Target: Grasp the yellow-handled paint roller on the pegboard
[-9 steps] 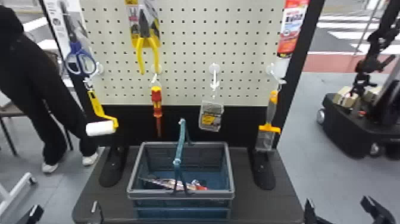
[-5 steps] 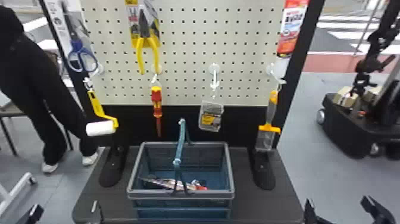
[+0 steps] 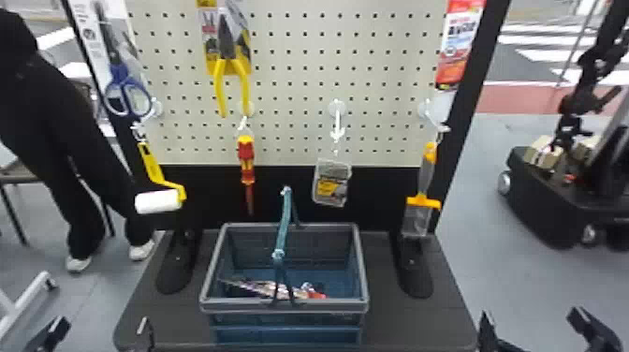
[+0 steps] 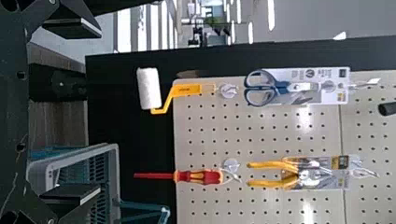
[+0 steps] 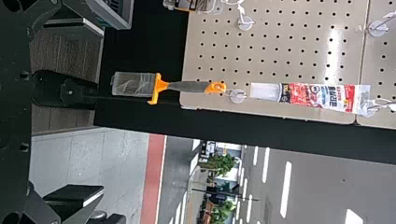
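Your left gripper sits low at the near left corner of the table, fingers spread wide with nothing between them. It is well short of the pegboard, so the reach has not really begun.

The paint roller hangs at the far left edge of the pegboard from a white hook, just below the packaged scissors. Its yellow handle slants down and to the right, and the white sleeve lies crosswise at the bottom, in front of the black panel under the board.

This looks like the left arm's job, since it is the closer one. Raise it and go forward. Turn the wrist so the fingers straddle the yellow handle across its narrow side. Aim for the straight middle of the handle, below the hook and above the bend into the sleeve. Stay off the sleeve, which is probably soft and would roll in the grip. Stay off the scissors pack too. The roller likely hangs loose, so close gently around it without nudging it first.

To the right, the pliers, screwdriver and basket are well away from your path. Your right gripper rests at the near right corner, fingers also apart and empty, so leave it parked.
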Robot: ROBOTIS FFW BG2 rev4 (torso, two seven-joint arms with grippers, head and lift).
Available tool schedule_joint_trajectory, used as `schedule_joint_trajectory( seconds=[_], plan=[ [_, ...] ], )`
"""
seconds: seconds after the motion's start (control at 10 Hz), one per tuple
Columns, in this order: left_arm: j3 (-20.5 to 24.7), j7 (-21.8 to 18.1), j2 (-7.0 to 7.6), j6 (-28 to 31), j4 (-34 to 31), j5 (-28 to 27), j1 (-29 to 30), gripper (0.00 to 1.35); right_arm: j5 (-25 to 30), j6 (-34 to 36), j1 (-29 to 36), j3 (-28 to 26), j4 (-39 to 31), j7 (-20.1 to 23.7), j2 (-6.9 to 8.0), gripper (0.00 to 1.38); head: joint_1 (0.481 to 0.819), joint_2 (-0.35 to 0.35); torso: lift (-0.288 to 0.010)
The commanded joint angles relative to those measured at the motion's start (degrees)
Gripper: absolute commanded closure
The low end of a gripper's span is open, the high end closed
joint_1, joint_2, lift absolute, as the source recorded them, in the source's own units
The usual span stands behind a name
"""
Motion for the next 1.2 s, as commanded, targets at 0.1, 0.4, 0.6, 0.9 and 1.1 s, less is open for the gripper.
schedule_joint_trajectory(
  seconds=[0.1,0.4,0.6,0.9,1.1],
  plan=[
    [4.2,-5.8,2.69,-1.4,8.7,3.7,-6.7,0.14,0.0,0.0,0.0,0.0,-0.3,0.1,0.0,0.13,0.549,0.0,-0.1],
    [9.3,-17.0,3.92,0.6,17.9,3.6,-15.8,0.14,-0.1,0.0,0.1,0.2,-0.8,0.5,0.0,0.13,0.549,0.0,-0.1],
    [10.0,-23.0,7.35,2.6,24.3,5.1,-23.1,0.14,-0.3,0.0,-0.4,0.2,-0.7,1.7,0.44,0.13,0.549,0.0,-0.1],
    [10.1,-29.6,11.39,5.9,32.2,7.5,-33.2,0.14,-0.4,0.0,-1.2,0.3,-0.8,4.0,0.79,0.13,0.549,0.0,-0.1],
    [9.1,-33.4,13.5,8.8,36.2,7.4,-40.5,0.14,-0.5,0.0,-1.6,0.8,-1.3,4.5,0.79,0.13,0.549,0.0,-0.1]
  ],
)
